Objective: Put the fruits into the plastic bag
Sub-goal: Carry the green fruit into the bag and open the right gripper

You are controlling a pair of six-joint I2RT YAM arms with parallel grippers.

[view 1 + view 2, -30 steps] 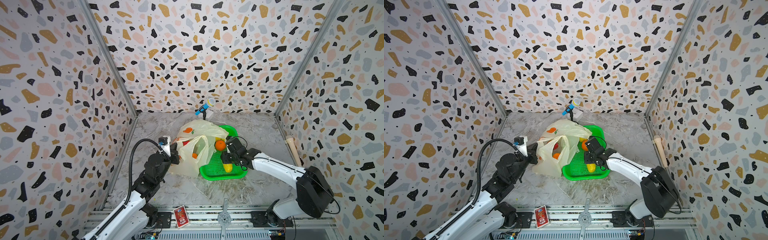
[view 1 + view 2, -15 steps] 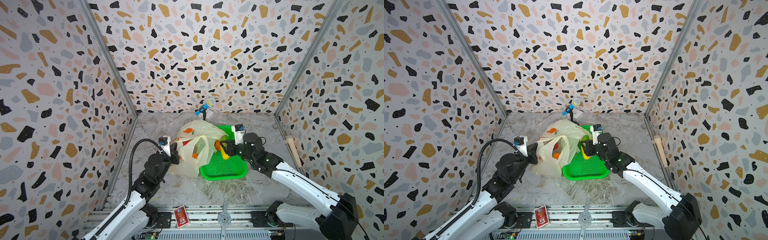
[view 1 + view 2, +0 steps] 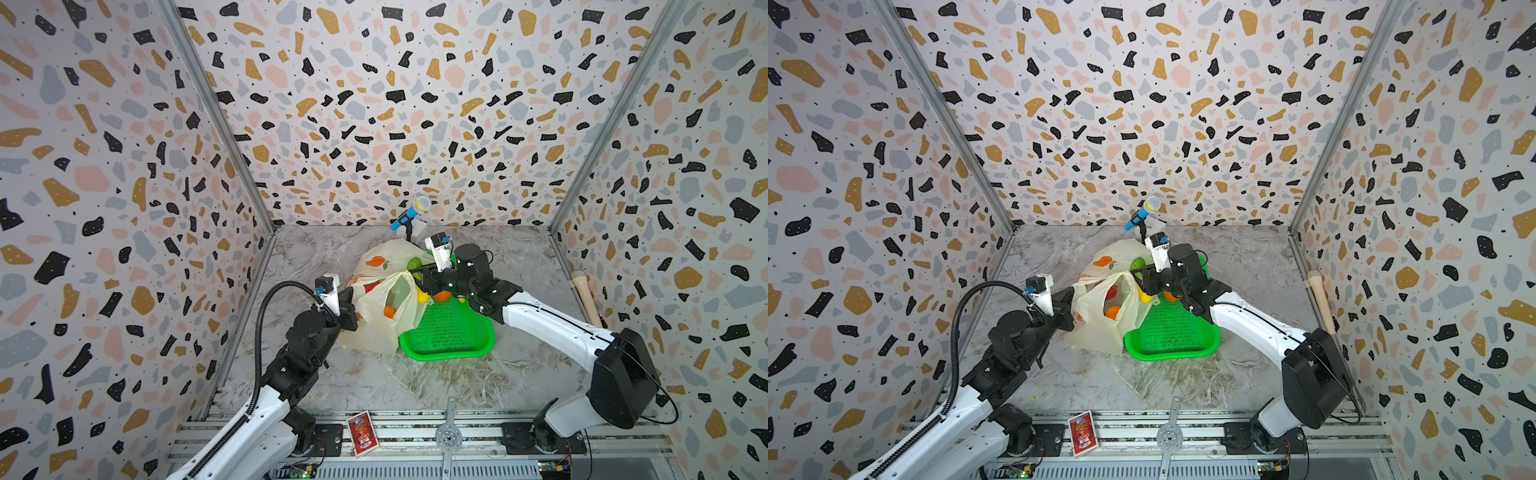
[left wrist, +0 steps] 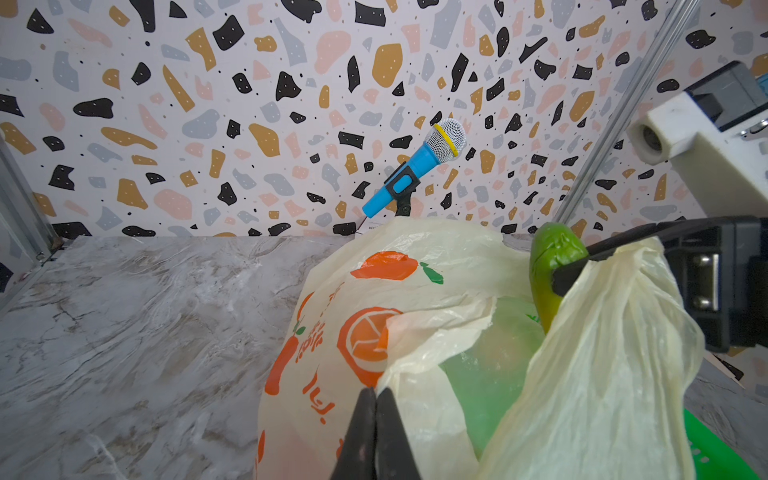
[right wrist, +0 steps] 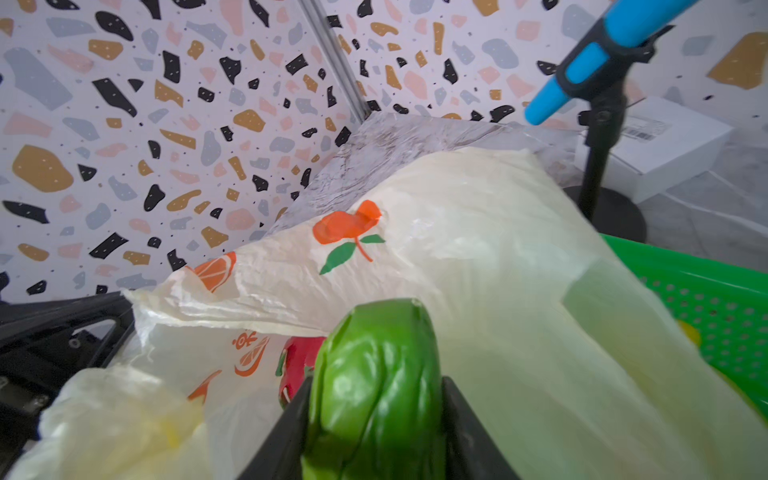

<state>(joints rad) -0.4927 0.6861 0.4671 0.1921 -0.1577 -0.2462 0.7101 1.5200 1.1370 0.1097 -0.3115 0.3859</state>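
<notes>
Green fruit (image 5: 374, 353), clamped in right tool (image 5: 376, 386) at lower centre of frame, beside rim of plastic bag (image 5: 457, 216): carry over the mouth, lower inside, release low. Left tool (image 4: 375, 399), pinched shut on bag edge: hold taut.

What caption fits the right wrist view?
Right gripper clamps a glossy green fruit at the cream printed plastic bag.

Two matching arms, white shells over black joints.
The left arm (image 3: 253, 428) shows glossy white links between matte black motor housings, with a ribbed black hose (image 3: 259, 332) alongside. The right arm (image 3: 552, 328) matches it, with a bulky black shoulder housing (image 3: 619, 374) and a thin black cable (image 3: 677, 409). Each wrist has a white camera block (image 3: 439, 249) with a blue plug. Silver screws (image 4: 706, 282) dot the right gripper's (image 4: 571, 266) black body.
</notes>
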